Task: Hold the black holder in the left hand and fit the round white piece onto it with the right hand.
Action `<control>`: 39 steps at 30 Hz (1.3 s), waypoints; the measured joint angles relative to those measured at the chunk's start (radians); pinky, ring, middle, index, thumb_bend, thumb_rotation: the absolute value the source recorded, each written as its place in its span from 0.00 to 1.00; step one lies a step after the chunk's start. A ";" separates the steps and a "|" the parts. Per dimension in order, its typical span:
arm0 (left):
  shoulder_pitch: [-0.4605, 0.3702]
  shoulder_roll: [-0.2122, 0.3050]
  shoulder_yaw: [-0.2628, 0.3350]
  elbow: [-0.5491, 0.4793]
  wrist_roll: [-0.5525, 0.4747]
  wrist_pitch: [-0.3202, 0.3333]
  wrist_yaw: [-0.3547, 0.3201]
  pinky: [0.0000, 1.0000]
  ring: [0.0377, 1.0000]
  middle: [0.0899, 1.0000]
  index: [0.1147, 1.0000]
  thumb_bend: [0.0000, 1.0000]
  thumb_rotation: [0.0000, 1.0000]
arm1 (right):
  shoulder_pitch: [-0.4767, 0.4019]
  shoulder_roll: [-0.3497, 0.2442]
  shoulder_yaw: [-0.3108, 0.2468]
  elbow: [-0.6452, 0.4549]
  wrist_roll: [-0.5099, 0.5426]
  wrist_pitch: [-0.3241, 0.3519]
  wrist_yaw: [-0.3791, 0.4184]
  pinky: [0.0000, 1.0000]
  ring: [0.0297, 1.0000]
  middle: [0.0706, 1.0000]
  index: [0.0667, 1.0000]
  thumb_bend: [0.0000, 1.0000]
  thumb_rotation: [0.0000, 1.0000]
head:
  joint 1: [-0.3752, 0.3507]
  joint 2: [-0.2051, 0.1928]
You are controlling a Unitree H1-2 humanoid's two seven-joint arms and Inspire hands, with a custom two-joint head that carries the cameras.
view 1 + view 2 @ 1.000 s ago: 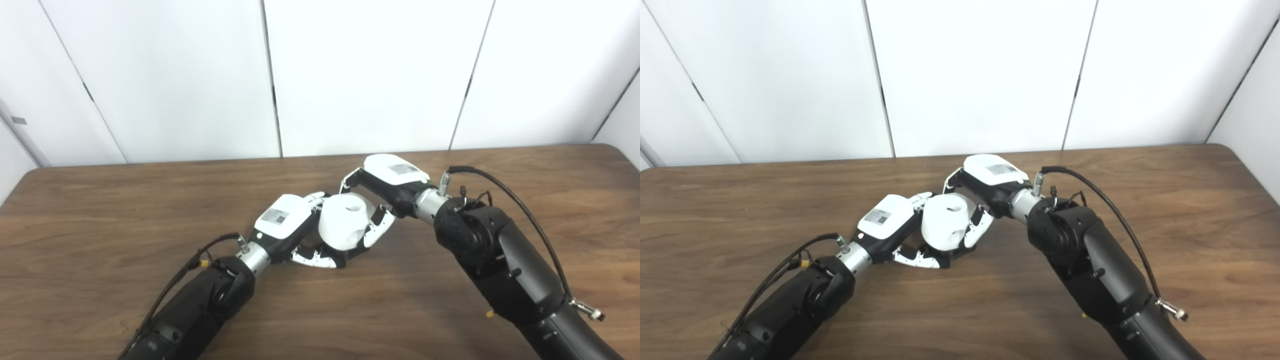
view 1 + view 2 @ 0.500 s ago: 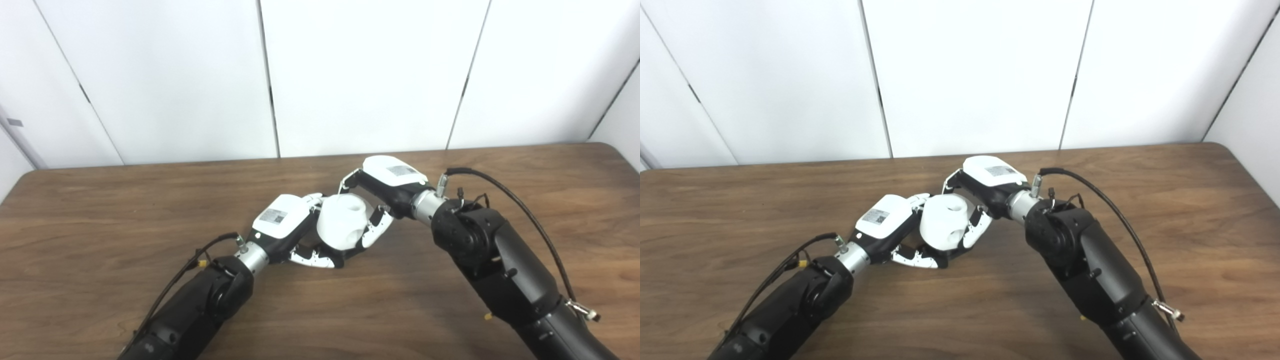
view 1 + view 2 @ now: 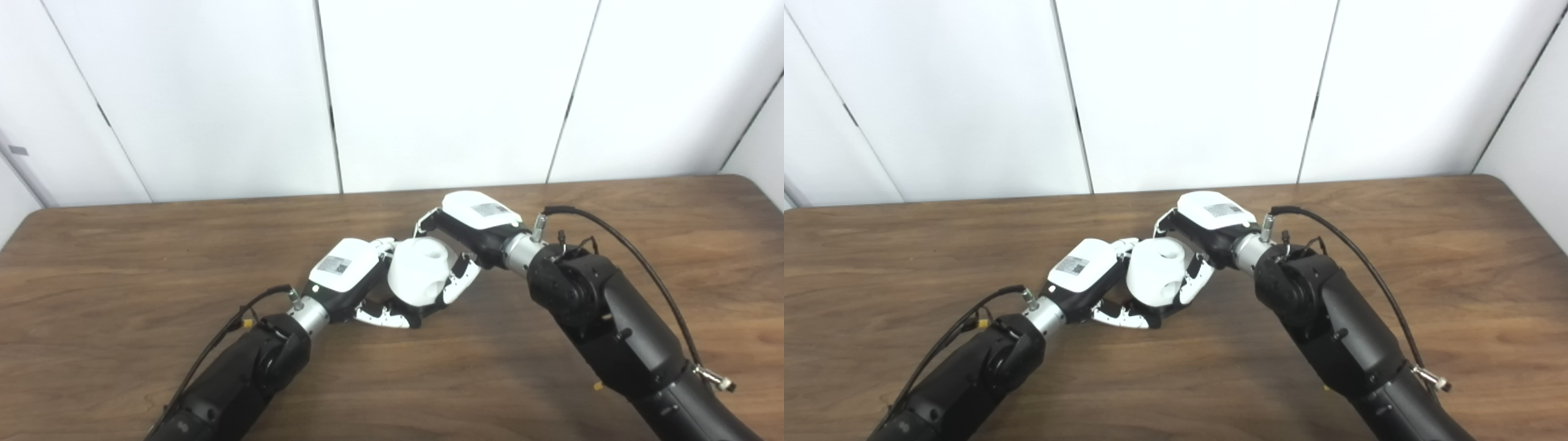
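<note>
- Round white piece (image 3: 419,272), smooth, glossy and dome-like with round holes, sat between both hands above the wooden table (image 3: 122,257).
- Since the earlier pictures it had barely shifted, so seating looked unfinished.
- Right hand (image 3: 468,229) clasped it; left hand (image 3: 352,278), just beside it, curled around the mostly hidden black holder (image 3: 422,315).
</note>
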State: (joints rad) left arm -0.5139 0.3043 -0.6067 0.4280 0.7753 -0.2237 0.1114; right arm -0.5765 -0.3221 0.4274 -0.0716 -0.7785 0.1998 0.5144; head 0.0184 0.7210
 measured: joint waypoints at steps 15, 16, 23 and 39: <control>-0.010 -0.007 0.003 0.004 0.001 -0.001 -0.006 0.70 0.89 0.83 0.41 0.52 0.08 | -0.005 -0.004 0.002 -0.023 0.004 -0.001 0.037 0.82 0.79 0.73 0.45 0.52 0.14 | 0.000 0.006; -0.010 -0.008 0.004 0.004 0.001 -0.001 -0.007 0.70 0.89 0.83 0.41 0.52 0.07 | -0.005 -0.005 0.002 -0.024 0.004 -0.001 0.040 0.82 0.79 0.73 0.45 0.52 0.14 | 0.000 0.006; -0.010 -0.012 0.006 0.003 -0.001 0.000 -0.011 0.68 0.88 0.83 0.41 0.52 0.08 | -0.005 -0.005 0.000 -0.039 0.004 -0.001 0.051 0.80 0.78 0.72 0.45 0.52 0.14 | 0.002 0.012; -0.020 -0.021 0.005 0.020 -0.003 -0.005 -0.011 0.69 0.88 0.83 0.41 0.52 0.08 | -0.029 -0.008 -0.020 -0.089 0.022 -0.005 0.070 0.76 0.76 0.72 0.45 0.52 0.14 | 0.005 0.011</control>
State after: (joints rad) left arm -0.5341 0.2830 -0.6018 0.4482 0.7727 -0.2286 0.1003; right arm -0.6056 -0.3300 0.4071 -0.1611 -0.7567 0.1953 0.5842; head 0.0230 0.7317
